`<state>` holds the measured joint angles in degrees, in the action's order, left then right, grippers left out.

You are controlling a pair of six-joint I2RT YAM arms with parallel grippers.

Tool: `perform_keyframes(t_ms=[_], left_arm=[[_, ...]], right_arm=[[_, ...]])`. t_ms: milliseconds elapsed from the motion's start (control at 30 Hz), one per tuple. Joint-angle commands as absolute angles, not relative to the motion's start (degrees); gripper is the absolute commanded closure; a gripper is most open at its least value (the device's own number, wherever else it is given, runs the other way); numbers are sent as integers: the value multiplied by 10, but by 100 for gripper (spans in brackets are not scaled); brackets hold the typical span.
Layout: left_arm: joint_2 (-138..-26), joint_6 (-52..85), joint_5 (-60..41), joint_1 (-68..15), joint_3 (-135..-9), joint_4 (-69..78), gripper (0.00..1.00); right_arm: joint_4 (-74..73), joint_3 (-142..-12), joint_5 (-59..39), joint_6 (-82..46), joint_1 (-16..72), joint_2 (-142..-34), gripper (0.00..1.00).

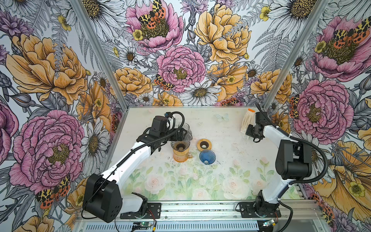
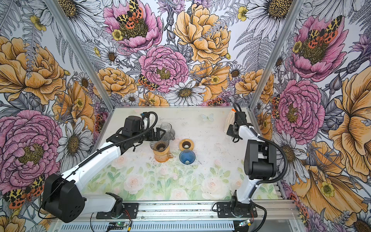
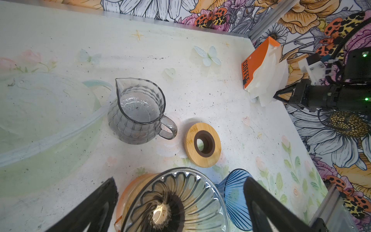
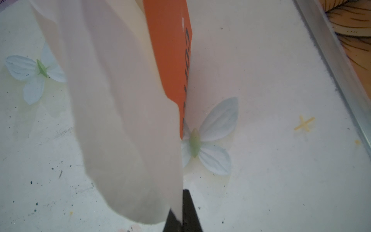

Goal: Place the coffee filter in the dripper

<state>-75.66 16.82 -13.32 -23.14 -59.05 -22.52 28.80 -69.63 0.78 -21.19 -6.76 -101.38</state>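
item: coffee filter, white paper, with its orange-labelled pack at the far right corner, well apart from the dripper.
step, judged: taking a filter; next calls for freeing one sheet and carrying it to centre.
right gripper: jaws pinching the paper's edge, arm stretched toward the back wall.
left gripper: jaws spread, hovering over the dripper, arm extended.

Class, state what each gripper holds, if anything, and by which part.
Right gripper: shut on the white paper coffee filters with an orange card label, jaws pinching the white paper's edge, not the card. Left gripper: open, holding nothing.
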Motion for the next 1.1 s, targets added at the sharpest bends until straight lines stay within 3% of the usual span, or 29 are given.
perform_keyframes(t_ms=[0, 200, 433, 733, 967, 1067], left_arm=[[-760, 170, -145, -236, -593, -224, 1], [-755, 171, -146, -236, -593, -224, 1], [-761, 172, -150, -236, -596, -223, 1], [-762, 173, -151, -237, -600, -224, 1], [-763, 171, -149, -238, -604, -224, 1], [-766, 170, -148, -238, -607, -224, 1]], right_arm=[[286, -705, 15, -212, -66, -1017, 94], [286, -714, 19, -206, -66, -1019, 83], [281, -729, 32, -189, -70, -1031, 79], [281, -747, 40, -186, -75, -1061, 84], [278, -750, 47, -178, -73, -1055, 100], [279, -741, 44, -176, -73, -1038, 100]])
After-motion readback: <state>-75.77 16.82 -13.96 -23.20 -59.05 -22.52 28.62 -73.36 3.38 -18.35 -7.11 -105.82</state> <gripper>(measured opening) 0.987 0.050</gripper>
